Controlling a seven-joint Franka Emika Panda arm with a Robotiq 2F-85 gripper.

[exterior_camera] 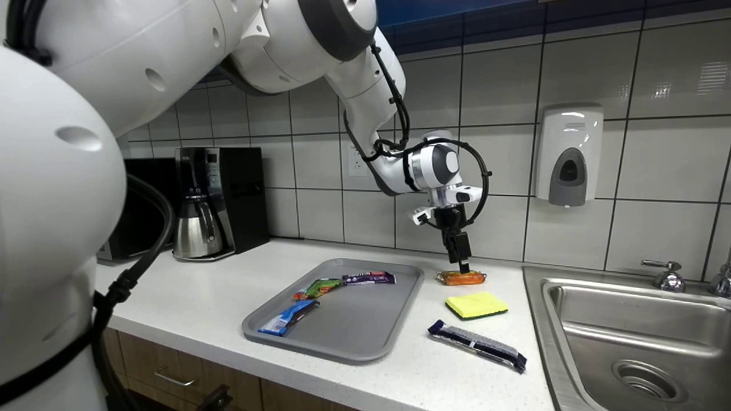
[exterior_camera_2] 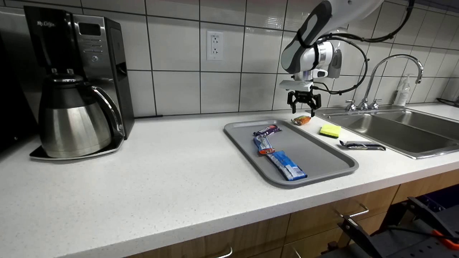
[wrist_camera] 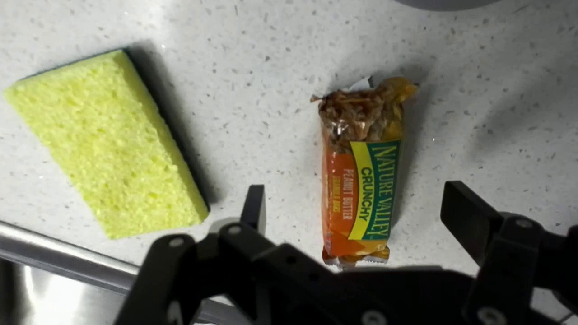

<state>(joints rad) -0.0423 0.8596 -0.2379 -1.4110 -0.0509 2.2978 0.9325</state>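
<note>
My gripper (wrist_camera: 355,203) is open and empty. Its two black fingers stand on either side of an orange and green granola bar (wrist_camera: 361,189) in the wrist view, apart from it. The granola bar lies flat on the white counter, and also shows in both exterior views (exterior_camera: 461,278) (exterior_camera_2: 300,120). The gripper (exterior_camera_2: 303,112) is just above the bar, pointing down; its tip (exterior_camera: 464,268) overlaps the bar in an exterior view. A yellow sponge (wrist_camera: 108,144) with a dark underside lies beside the bar. A dark-wrapped bar (exterior_camera: 478,345) lies beyond the sponge.
A grey tray (exterior_camera: 354,319) holds a purple bar (exterior_camera: 369,278), a green-orange bar (exterior_camera: 318,288) and a blue bar (exterior_camera: 289,317). A steel sink (exterior_camera: 537,319) borders the sponge side. The tiled wall (exterior_camera: 491,228) is close behind the gripper. A coffee maker (exterior_camera_2: 75,122) stands at the far end.
</note>
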